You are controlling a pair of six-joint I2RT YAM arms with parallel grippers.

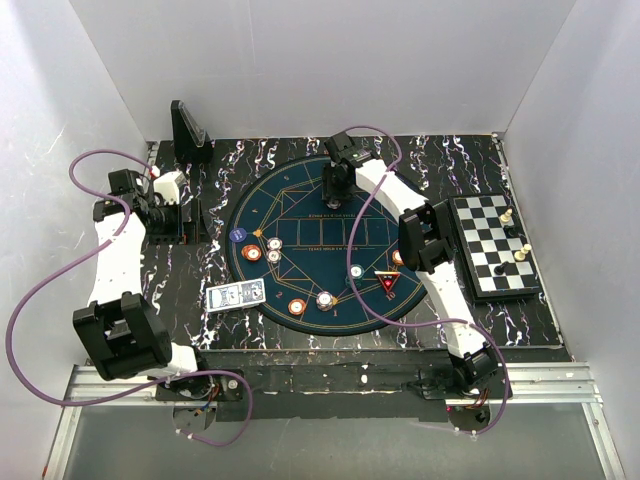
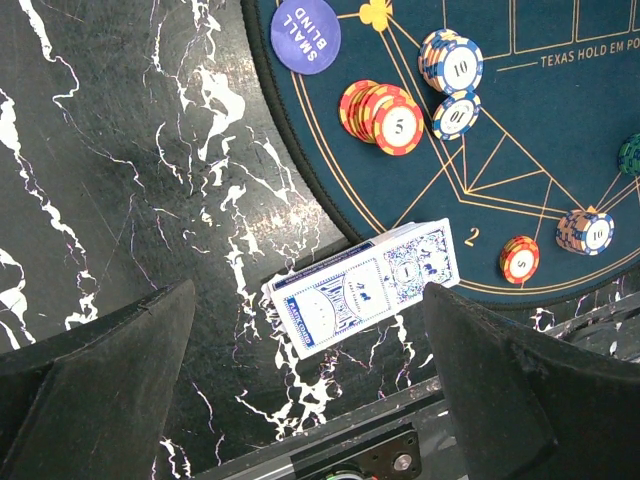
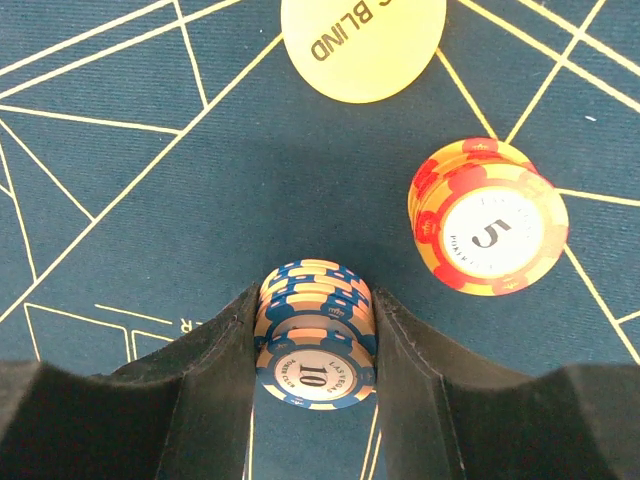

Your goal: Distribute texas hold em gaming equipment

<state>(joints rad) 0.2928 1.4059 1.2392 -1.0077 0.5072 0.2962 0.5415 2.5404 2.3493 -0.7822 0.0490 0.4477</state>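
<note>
I am gripping a loose, probably slippery stack of blue chips (image 3: 315, 345) by its sides in the right gripper (image 3: 317, 310) over the mat (image 3: 150, 200), while the left gripper (image 2: 310, 300) is hovering wide open over the black surface near the cards (image 2: 365, 285).

Black surface (image 1: 480, 165), veined with white, fills the middle of the frame. Sitting centre on it is a round blue mat (image 1: 290, 200) marked with gold lines. Down at lower left a deck of cards (image 1: 237, 295) lies flat by the mat's rim, with one corner lapping onto it. Over at the right side of the frame sits a chessboard (image 1: 470, 215), flat on the surface beside the mat. At upper left a black stand (image 1: 188, 135) stands upright near the back edge.
</note>
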